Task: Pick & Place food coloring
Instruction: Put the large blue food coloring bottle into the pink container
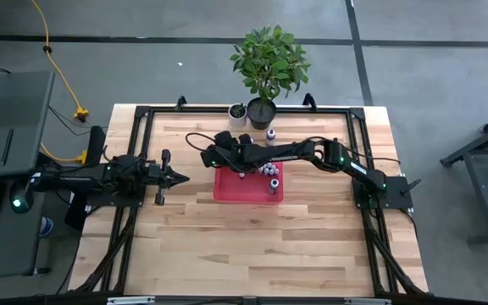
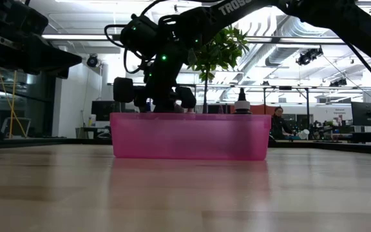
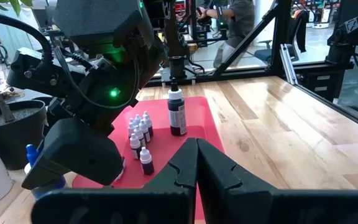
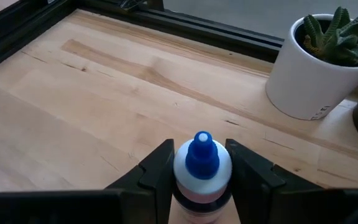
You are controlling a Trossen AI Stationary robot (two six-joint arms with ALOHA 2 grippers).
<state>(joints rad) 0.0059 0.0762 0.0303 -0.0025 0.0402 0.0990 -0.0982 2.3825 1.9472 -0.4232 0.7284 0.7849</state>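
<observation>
The red tray (image 1: 231,191) lies mid-table and shows as a pink wall (image 2: 189,136) in the low view. Several tiny white-capped food coloring bottles (image 3: 138,134) and one taller dark bottle (image 3: 177,112) stand in it. My right gripper (image 4: 201,155) reaches past the tray's far left corner (image 1: 217,157), over bare table near the white pot, shut on a small bottle with a blue cap (image 4: 202,149). Another bottle (image 1: 271,134) stands on the table beyond the tray. My left gripper (image 3: 196,168) waits shut at the table's left (image 1: 180,178). My right gripper pinches the blue-capped bottle between its two fingers (image 4: 157,171), which lie on opposite sides of its white shoulder (image 4: 180,169) just below the cap. The fingers slant down from the table's right side. The cap points up; the fingers hide the bottle's bottom.
A white pot with a succulent (image 4: 309,74) and a dark pot with a leafy plant (image 1: 265,68) stand at the far edge, close to my right gripper. Black frame rails (image 1: 142,114) run round the table. The near half of the table is bare wood (image 1: 252,246).
</observation>
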